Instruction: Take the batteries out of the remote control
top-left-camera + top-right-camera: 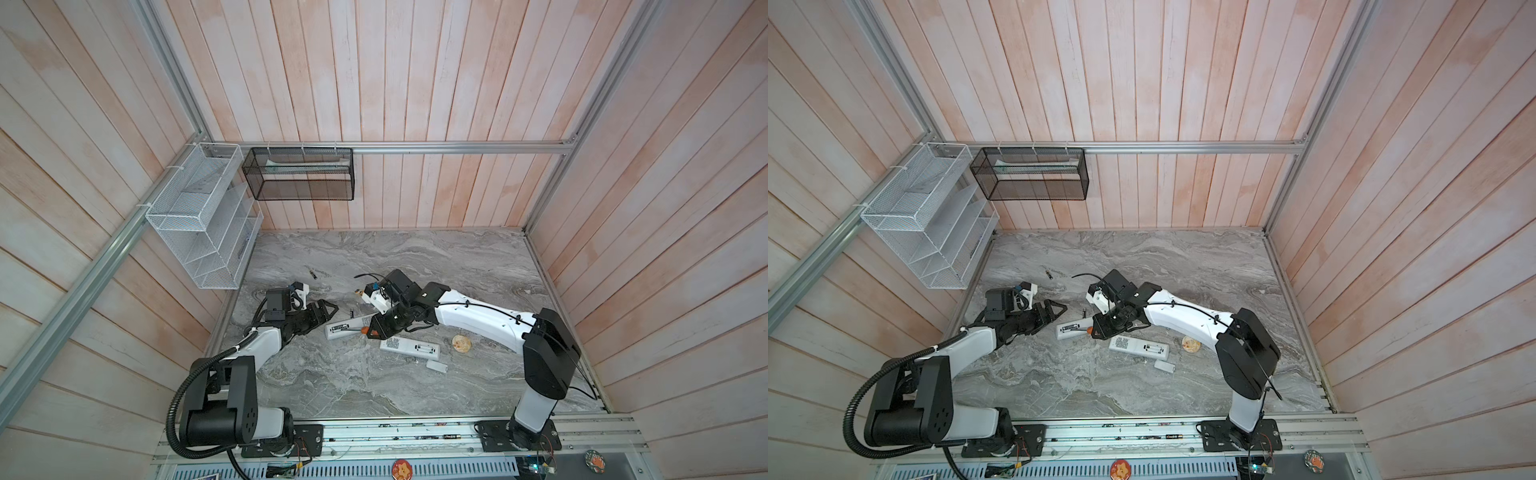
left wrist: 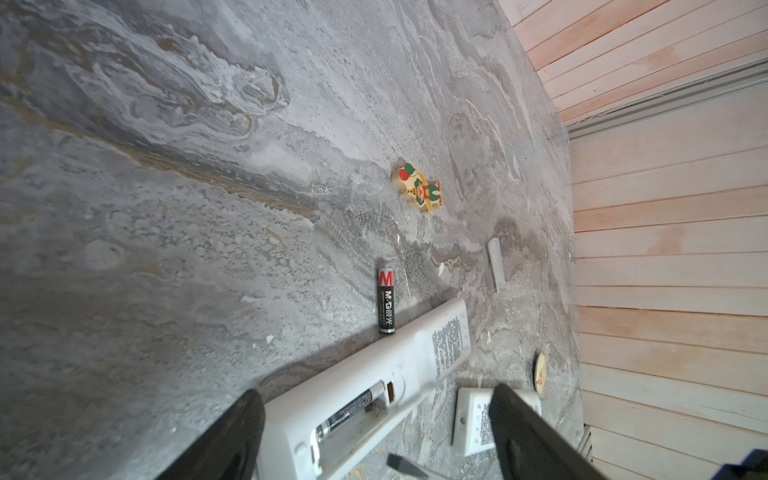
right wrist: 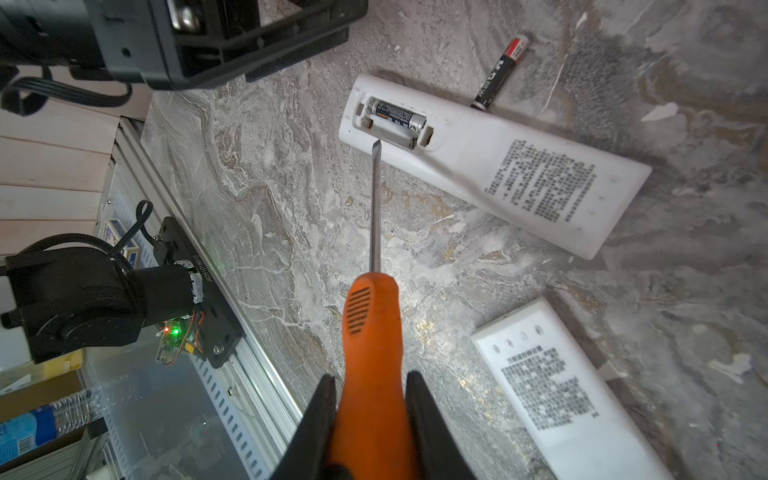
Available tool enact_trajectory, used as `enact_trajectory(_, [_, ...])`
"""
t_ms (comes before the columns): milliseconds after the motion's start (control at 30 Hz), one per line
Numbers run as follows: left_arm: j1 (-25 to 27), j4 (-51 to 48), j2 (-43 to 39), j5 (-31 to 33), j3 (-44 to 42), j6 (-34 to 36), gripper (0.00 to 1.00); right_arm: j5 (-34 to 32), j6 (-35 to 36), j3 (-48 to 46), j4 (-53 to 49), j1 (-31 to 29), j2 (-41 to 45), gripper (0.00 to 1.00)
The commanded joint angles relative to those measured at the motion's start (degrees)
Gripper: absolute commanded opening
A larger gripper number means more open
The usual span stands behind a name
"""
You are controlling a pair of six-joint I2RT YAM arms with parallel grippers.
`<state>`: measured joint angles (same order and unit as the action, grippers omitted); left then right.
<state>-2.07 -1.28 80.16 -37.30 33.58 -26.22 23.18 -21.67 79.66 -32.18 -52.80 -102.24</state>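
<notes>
The white remote control lies face down with its battery bay uncovered. One of the batteries still sits in the bay, and the slot beside it is empty. Another black battery lies loose on the table against the remote's far edge. My right gripper is shut on an orange-handled screwdriver, whose blade tip rests at the rim of the empty slot. My left gripper is open, and the remote's bay end shows between its fingers without being held. In both top views the grippers flank the remote.
A second white remote lies face down in front of the right gripper, with a loose battery cover and a round wooden disc close by. A small clown figure and another white cover lie further back. Another small battery lies far left.
</notes>
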Motion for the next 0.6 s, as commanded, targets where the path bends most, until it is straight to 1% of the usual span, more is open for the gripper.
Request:
enact_trajectory(0, [0.4,2.2,0.5,-1.3,-1.1,0.0,0.86,1.1,-0.9,1.6,-1.3,-0.3,-1.5,0.00])
enact_trajectory(167, [0.6,2.7,0.3,-1.3,-2.0,-0.1,0.86,2.4,-1.1,3.0,-2.4,-0.3,-4.3,0.00])
enact_trajectory(433, [2.5,4.6,0.3,-1.4,-3.5,-0.9,0.85,1.1,-3.3,7.5,-6.3,-0.2,-8.8,0.00])
enact_trajectory(500, [2.7,4.9,0.1,-1.5,-4.2,-1.0,0.85,0.2,-3.9,8.9,-7.1,-0.1,-9.4,0.00])
enact_trajectory(567, [2.8,5.8,-0.1,-1.8,-4.8,-1.1,0.84,0.9,-3.6,9.8,-7.0,-0.1,-9.2,0.00])
